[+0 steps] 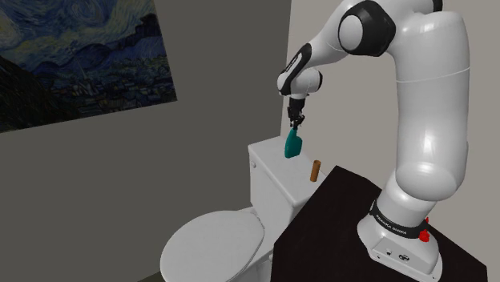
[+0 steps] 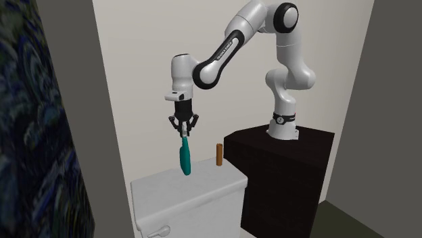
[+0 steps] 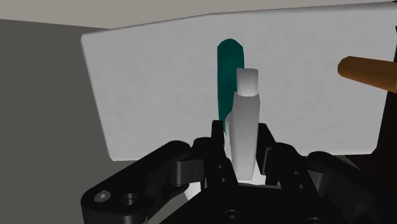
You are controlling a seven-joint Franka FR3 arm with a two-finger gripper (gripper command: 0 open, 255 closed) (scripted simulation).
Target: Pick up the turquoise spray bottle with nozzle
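One grasp looks made, and the lift is the part I cannot call finished. The black gripper (image 2: 183,130) points straight down with its fingers closed on the pale nozzle (image 3: 246,121) of the turquoise spray bottle (image 2: 184,157), which hangs upright beneath it. The wrist view shows the nozzle pinched between the two fingers with the turquoise body beyond. The bottle is over the white toilet tank (image 2: 182,199), toward the back of its lid. Its base is either just touching that lid or only slightly off it; neither exterior view shows a definite gap. By my judgement, what is left is a straight rise until the bottle plainly clears the tank. A brown cylinder (image 2: 219,154) stands at about three o'clock from the bottle in the second exterior view, apart from it and near the dark stand (image 2: 284,162), so it should not hinder a vertical lift. As for containers, the bottle is opaque and its contents cannot be seen. The tank has its lid on, and the toilet's seat cover (image 1: 212,244), at about seven o'clock from the bottle in the shoulder view, is down.
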